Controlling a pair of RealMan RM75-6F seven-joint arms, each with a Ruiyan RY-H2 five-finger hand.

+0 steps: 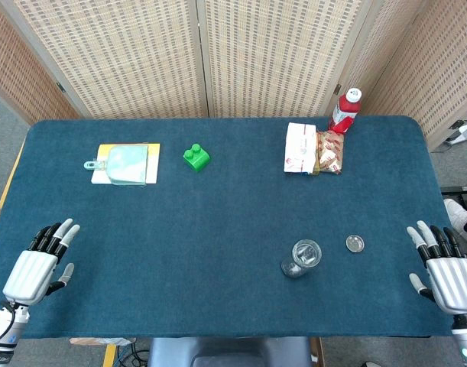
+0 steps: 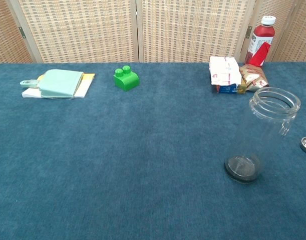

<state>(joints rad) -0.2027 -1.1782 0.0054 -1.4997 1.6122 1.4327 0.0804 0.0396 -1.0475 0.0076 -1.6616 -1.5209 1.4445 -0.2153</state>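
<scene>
Jar (image 1: 302,258) stands well left of the empty, spread right hand (image 1: 447,271).

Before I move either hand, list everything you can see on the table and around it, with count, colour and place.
Clear glass jar: 1, transparent, upright and open, front right.
Round metal lid: 1, silver, right of the jar, apart.
Red drink bottle: 1, white cap, back right.
Snack packets: 2, white and brown, beside the bottle.
Green toy block: 1, back centre.
Mint-green dustpan: 1, on a yellow-white pad, back left.
Blue table cloth: 1.
Woven screen: beige, behind.
Left hand: open, front left.
Right hand: open, front right.
</scene>
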